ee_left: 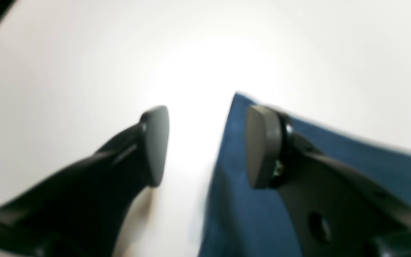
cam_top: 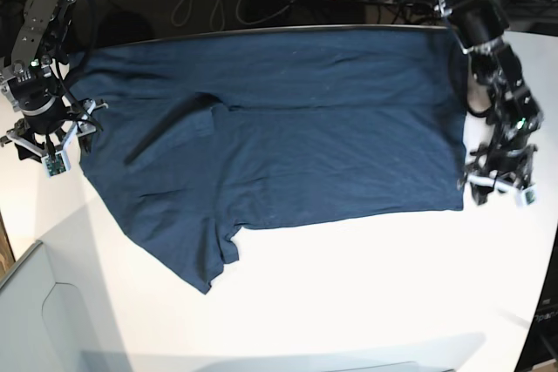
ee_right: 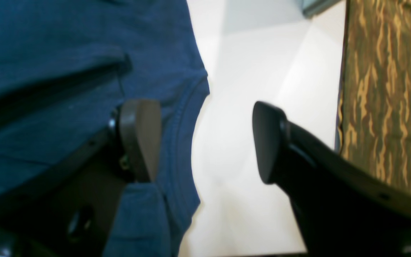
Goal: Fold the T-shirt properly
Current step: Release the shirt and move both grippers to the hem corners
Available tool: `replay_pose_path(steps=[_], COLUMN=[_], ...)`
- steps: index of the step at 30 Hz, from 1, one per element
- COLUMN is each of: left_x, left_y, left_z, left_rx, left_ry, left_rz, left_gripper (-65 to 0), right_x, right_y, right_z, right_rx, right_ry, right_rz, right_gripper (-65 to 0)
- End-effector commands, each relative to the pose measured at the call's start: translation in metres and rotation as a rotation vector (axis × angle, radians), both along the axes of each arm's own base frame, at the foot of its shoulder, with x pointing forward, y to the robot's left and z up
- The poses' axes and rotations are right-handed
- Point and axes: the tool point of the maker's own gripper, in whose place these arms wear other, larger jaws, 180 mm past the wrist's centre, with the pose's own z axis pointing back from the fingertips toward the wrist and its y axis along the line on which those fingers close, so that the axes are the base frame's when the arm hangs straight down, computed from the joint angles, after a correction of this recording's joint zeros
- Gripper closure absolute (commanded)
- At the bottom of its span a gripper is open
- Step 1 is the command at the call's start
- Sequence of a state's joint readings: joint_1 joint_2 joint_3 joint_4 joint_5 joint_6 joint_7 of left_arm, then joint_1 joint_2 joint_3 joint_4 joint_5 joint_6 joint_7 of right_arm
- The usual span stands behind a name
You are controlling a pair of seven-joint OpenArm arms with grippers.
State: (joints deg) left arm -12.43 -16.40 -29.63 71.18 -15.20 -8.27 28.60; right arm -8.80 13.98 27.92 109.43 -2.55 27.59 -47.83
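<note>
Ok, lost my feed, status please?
Left tool open at shirt corner. Right tool open at collar end. T-shirt partly folded, far side in. Nothing in the way.

the dark navy t-shirt (cam_top: 296,141) lies on the white counter (cam_top: 366,294) with its far side folded in, its length running between the two claws. one short sleeve sticks out toward the near edge. a long crease crosses the cloth nearer the right claw (cam_top: 54,132). its straight end lies by the left claw (cam_top: 499,182).

The T-shirt (cam_top: 288,128) lies spread across the far half of the tabletop (cam_top: 366,285), my right end effector (cam_top: 54,147) at its left edge, my left end effector (cam_top: 499,182) at its right corner.
</note>
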Motion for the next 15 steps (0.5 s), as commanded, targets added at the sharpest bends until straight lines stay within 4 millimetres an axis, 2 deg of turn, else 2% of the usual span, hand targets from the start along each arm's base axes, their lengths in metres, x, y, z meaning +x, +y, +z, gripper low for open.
replay_pose_path(steps=[1,6,9,15], left_x=[0.018,0.048,0.049,0.05], left_y=[0.004,-0.013,-0.012,-0.008], left_z=[0.018,-0.012,-0.026,-0.039], left_rx=[0.02,-0.004,-0.018,-0.039], left_ry=[-0.061,-0.027,-0.026,-0.025], left_rz=[-0.012,-0.066,-0.053,-0.025], left_gripper=[-32.7,-32.7,-32.7,-32.7], right_x=[0.005,0.003,0.002,0.001], right_y=[-0.002,-0.002,-0.004,-0.006], right_z=[0.011,0.01,0.009,-0.001], right_rx=[-0.015,-0.016,-0.016,-0.002], right_ry=[-0.037,-0.029,-0.026,-0.003], right_rz=[0.013,0.012,0.009,0.0], right_gripper=[-38.3,-38.3,-38.3,-38.3])
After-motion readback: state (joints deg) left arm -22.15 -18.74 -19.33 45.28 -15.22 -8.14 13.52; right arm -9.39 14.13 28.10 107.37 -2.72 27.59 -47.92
